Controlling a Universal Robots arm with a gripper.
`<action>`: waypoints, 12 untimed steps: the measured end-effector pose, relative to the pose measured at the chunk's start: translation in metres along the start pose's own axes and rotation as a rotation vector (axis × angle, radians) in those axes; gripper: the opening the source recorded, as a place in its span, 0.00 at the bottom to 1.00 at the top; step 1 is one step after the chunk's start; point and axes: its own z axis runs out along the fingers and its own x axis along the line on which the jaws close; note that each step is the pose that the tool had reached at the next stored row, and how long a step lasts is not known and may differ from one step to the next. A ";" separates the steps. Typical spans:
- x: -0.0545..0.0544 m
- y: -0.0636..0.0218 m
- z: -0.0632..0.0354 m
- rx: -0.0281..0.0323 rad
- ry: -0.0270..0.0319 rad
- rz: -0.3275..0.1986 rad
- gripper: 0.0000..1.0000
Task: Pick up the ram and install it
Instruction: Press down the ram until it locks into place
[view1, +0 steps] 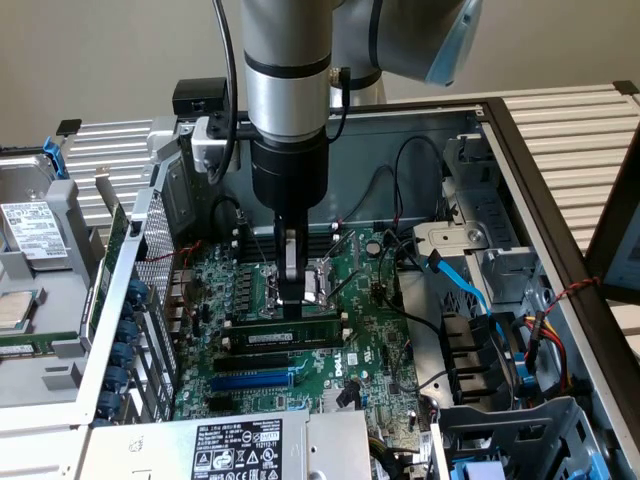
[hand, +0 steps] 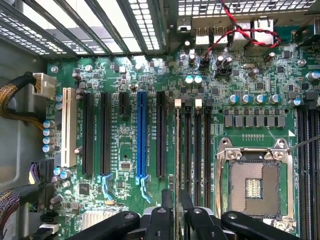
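The ram (view1: 285, 328) is a long green stick with black chips and a white label. It stands on edge over the black memory slots (view1: 262, 358), just in front of the CPU socket (view1: 318, 282). My gripper (view1: 290, 303) comes straight down from the arm and its two fingers stand slightly open around the ram's top edge near the middle. In the wrist view the ram (hand: 177, 150) shows edge-on as a thin line along the outermost memory slot, beside the other memory slots (hand: 197, 150). My gripper (hand: 176, 197) has one finger on each side of it.
A blue expansion slot (view1: 250, 380) (hand: 142, 135) lies parallel to the memory slots. Blue and black cables (view1: 465, 285) and a drive bay crowd the exterior view's right. A power supply (view1: 235, 448) sits at the front and a metal case wall (view1: 150, 260) stands on the left.
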 end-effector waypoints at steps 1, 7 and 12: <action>0.000 0.0001 -0.0001 -0.0001 0.0001 0.000 0.18; -0.005 0.0038 0.0052 -0.0001 0.0003 0.000 0.10; -0.008 0.0092 0.0091 0.0015 0.0003 0.000 0.10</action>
